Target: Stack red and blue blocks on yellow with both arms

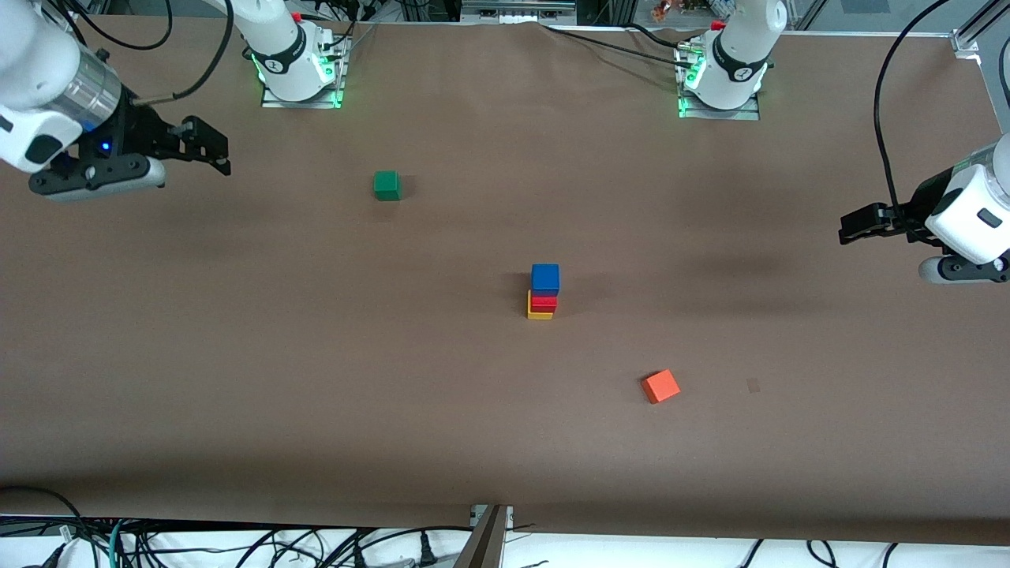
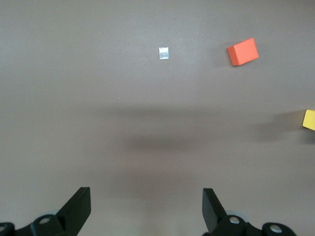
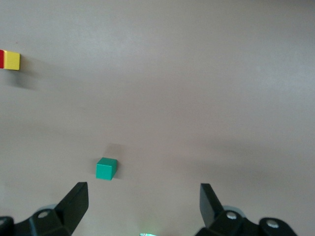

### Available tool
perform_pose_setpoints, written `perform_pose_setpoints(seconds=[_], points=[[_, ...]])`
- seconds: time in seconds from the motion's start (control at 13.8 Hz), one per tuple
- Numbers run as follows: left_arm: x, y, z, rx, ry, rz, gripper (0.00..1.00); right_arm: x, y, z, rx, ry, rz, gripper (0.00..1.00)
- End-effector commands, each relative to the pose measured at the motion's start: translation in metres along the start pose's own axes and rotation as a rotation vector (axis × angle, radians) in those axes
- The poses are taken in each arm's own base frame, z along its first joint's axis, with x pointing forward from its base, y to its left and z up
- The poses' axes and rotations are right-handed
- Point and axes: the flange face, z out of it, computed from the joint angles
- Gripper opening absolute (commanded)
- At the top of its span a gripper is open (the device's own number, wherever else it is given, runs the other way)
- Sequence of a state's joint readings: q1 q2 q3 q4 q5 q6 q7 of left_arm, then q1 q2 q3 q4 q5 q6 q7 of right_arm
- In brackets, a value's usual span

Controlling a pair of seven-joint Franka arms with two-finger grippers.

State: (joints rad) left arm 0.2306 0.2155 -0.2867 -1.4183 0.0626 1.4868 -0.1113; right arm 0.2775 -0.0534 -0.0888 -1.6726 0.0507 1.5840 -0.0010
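A stack stands mid-table: the yellow cube (image 1: 539, 312) at the bottom, the red cube (image 1: 544, 301) on it, the blue cube (image 1: 545, 278) on top. The yellow cube's edge shows in the left wrist view (image 2: 309, 119). Yellow (image 3: 13, 60) and a sliver of red (image 3: 1, 59) show in the right wrist view. My left gripper (image 1: 854, 223) is open and empty, raised over the table's left-arm end, well away from the stack; its jaws stand wide apart (image 2: 146, 206). My right gripper (image 1: 215, 150) is open and empty, raised over the right-arm end (image 3: 143, 204).
A green cube (image 1: 387, 185) sits farther from the front camera than the stack, toward the right arm's end; it also shows in the right wrist view (image 3: 106, 168). An orange cube (image 1: 660, 386) lies nearer the camera, toward the left arm's end (image 2: 242, 51). A small pale patch (image 2: 164, 52) marks the tabletop.
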Motion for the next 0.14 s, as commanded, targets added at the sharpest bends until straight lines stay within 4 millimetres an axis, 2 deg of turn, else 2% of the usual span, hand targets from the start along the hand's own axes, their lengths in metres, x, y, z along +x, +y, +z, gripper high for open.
perform_pose_setpoints(seconds=[0.0,0.07], points=[[-0.0028,-0.0013,-0.0027,-0.021,0.000,0.016,1.00,0.0024,-0.0034,-0.0050,-0.031,0.018,-0.023,1.00],[-0.0028,-0.0013,-0.0028,-0.021,0.000,0.016,1.00,0.0020,-0.0027,-0.0064,-0.031,0.009,-0.021,1.00]])
